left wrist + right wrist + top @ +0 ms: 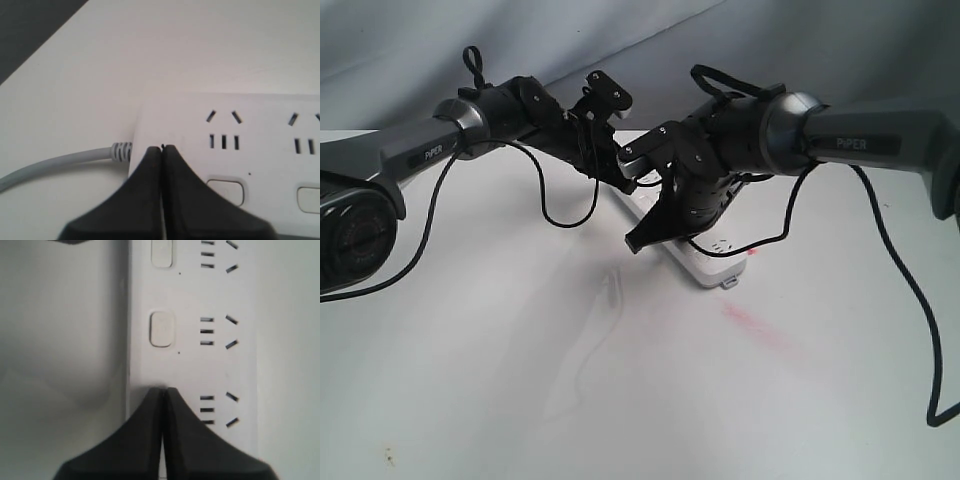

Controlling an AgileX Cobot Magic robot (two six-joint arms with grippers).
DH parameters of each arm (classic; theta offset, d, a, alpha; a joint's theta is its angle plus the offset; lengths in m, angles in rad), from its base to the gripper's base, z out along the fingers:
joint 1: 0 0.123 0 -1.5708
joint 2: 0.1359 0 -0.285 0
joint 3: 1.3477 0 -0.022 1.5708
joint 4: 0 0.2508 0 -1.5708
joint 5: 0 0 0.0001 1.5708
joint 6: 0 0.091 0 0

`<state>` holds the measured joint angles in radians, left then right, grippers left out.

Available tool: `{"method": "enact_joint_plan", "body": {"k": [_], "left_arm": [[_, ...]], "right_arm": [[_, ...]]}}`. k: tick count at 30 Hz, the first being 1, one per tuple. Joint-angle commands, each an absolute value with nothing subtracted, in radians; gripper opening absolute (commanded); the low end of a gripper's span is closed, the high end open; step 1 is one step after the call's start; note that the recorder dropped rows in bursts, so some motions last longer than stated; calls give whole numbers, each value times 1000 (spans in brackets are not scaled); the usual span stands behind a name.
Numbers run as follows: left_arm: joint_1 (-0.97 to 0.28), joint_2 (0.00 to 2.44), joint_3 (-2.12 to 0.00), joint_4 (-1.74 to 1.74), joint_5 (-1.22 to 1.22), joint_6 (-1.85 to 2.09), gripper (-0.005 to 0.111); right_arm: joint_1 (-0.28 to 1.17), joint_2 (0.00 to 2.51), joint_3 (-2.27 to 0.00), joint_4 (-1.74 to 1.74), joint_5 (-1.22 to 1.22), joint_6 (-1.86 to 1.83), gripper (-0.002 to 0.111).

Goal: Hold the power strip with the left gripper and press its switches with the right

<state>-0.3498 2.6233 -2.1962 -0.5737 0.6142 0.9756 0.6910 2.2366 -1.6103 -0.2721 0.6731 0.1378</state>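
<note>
The white power strip (pixel 712 262) lies on the table, mostly hidden under both arms, its end tab (pixel 728 283) toward the front. My left gripper (pixel 624 183) is shut, and its tips (pixel 162 148) rest on the strip's face (pixel 270 115) at the end where the grey cord (pixel 60 162) comes out. Two switches (pixel 226 190) show just beside it. My right gripper (pixel 637 241) is shut too. Its tips (pixel 162 390) touch the strip (pixel 245 360) in line with the row of switches (pixel 162 330); any switch under them is hidden.
The table (pixel 520 380) is white with a faint pink smear (pixel 752 326). A grey cloth (pixel 420 50) hangs behind. Black cables (pixel 910 300) loop down from both arms. The table's edge and a dark floor (pixel 25 30) show in the left wrist view.
</note>
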Motion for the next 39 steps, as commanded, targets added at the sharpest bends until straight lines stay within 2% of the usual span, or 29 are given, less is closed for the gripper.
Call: {"method": "enact_joint_plan", "body": {"k": [1,5,16,39], "left_arm": [[-346,2627,-2192,-559,633,967,0],[-346,2627,-2192,-559,633,967,0],[-346,2627,-2192,-559,633,967,0],[-346,2627,-2192,-559,633,967,0]], "right_arm": [[687,2212,-1585,-292,625,160,0],[687,2167,-1585,-346,562,205,0],[687,2233,-1725,-350,622,203,0],[687,2302,-1724,-303,581,195,0]]}}
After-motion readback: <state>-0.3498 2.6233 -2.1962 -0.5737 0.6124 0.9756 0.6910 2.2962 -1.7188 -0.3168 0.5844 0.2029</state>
